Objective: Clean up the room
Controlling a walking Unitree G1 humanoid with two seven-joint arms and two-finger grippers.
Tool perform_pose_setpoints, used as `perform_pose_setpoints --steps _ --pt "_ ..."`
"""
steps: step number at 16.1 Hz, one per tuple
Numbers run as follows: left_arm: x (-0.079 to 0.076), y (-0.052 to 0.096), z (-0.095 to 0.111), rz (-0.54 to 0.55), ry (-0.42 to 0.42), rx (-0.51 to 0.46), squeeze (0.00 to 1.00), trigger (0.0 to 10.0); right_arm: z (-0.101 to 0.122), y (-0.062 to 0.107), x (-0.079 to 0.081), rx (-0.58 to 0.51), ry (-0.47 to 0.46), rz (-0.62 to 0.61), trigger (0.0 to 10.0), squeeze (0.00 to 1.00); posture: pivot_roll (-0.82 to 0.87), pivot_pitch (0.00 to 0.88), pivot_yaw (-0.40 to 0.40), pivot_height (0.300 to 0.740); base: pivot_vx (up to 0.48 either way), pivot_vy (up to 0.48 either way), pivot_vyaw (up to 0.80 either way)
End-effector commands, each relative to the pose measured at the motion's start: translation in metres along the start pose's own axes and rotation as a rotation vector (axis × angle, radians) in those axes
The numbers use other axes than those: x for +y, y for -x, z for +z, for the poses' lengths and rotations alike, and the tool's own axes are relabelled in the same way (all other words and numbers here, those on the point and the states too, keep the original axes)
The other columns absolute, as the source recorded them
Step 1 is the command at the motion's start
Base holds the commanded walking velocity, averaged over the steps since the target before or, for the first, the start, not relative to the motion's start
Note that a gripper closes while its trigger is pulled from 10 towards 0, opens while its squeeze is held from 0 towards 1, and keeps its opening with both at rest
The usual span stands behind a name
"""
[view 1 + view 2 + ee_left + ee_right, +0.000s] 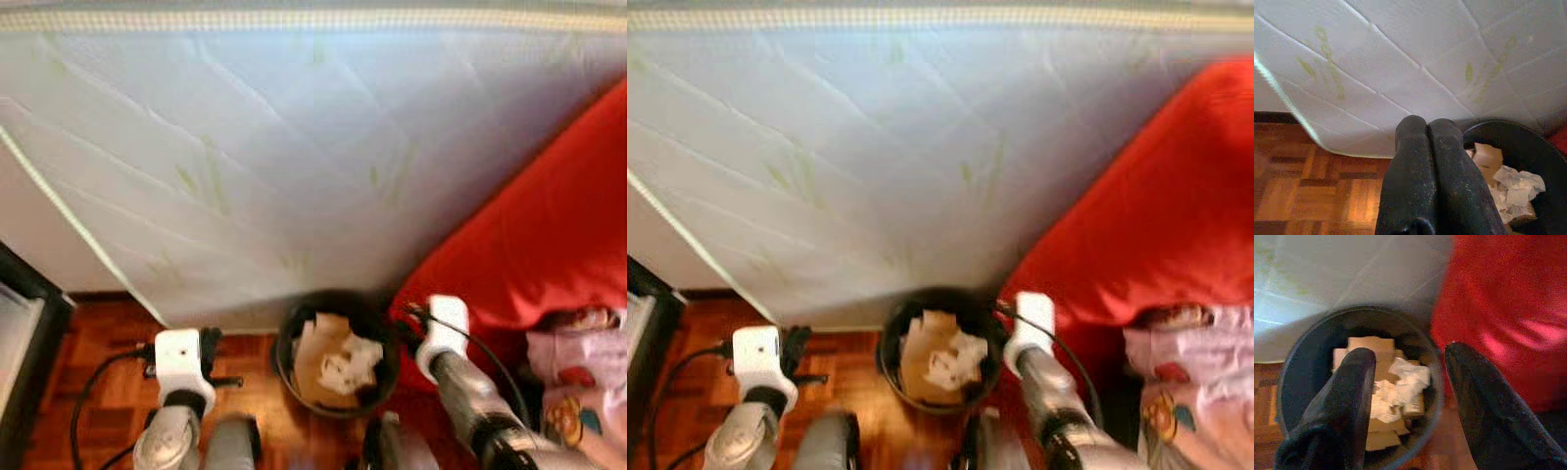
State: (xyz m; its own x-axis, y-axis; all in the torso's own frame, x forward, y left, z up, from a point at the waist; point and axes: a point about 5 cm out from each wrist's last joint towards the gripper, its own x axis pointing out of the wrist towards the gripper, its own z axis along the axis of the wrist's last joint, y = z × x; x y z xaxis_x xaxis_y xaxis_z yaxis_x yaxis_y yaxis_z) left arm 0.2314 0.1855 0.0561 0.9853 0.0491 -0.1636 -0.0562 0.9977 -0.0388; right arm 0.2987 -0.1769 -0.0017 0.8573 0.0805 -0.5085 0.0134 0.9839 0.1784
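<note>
A black waste bin (285,353) stands on the floor just ahead of me, holding crumpled white paper (351,364) and brown cardboard (1370,346). My right gripper (1410,352) hangs open above the bin's rim (1307,339) on its red-bedding side, with nothing between its fingers. My left gripper (1426,128) is shut and empty, its two black fingers pressed together, held to the left of the bin (1509,135) over the parquet.
A white quilted mattress (294,147) leans upright right behind the bin. Red bedding (549,245) rises at the right, with a pink printed cloth (580,384) on its near edge. Dark furniture (22,338) stands at the far left beside parquet floor (108,392).
</note>
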Motion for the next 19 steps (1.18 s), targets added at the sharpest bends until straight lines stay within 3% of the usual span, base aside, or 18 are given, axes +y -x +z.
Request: perform_pose_setpoints --steps 1,3,6,9,16,19 --pt "0.007 0.000 -0.009 0.014 -0.004 0.026 0.00 10.0 -0.010 0.005 -0.009 0.017 -0.016 -0.026 10.0 0.00 0.19 0.058 -0.051 0.718 0.000 0.000 0.00" --pt "0.019 -0.003 -0.027 0.041 -0.005 0.086 0.00 10.0 -0.035 0.014 -0.012 0.079 0.010 -0.011 10.0 0.00 0.19 0.000 -0.039 0.718 0.000 0.000 0.00" --pt "0.031 -0.007 -0.048 0.073 0.012 0.159 0.00 10.0 -0.055 0.021 -0.016 0.130 -0.001 -0.032 10.0 0.00 0.17 0.000 -0.026 0.718 0.000 0.000 0.00" --pt "0.041 -0.004 -0.081 0.101 0.036 0.306 0.00 10.0 -0.071 0.029 -0.022 0.181 -0.014 -0.070 10.0 0.00 0.15 0.000 -0.015 0.718 0.000 0.000 0.00" --pt "0.032 0.013 -0.126 0.107 0.046 0.573 0.00 10.0 -0.100 0.047 -0.041 0.296 -0.042 -0.183 10.0 0.00 0.08 0.000 0.014 0.718 0.000 0.000 0.00" --pt "0.030 0.021 -0.134 0.108 0.047 0.631 0.00 10.0 -0.105 0.051 -0.042 0.306 -0.048 -0.193 10.0 0.00 0.06 0.000 0.023 0.718 0.000 0.000 0.00"
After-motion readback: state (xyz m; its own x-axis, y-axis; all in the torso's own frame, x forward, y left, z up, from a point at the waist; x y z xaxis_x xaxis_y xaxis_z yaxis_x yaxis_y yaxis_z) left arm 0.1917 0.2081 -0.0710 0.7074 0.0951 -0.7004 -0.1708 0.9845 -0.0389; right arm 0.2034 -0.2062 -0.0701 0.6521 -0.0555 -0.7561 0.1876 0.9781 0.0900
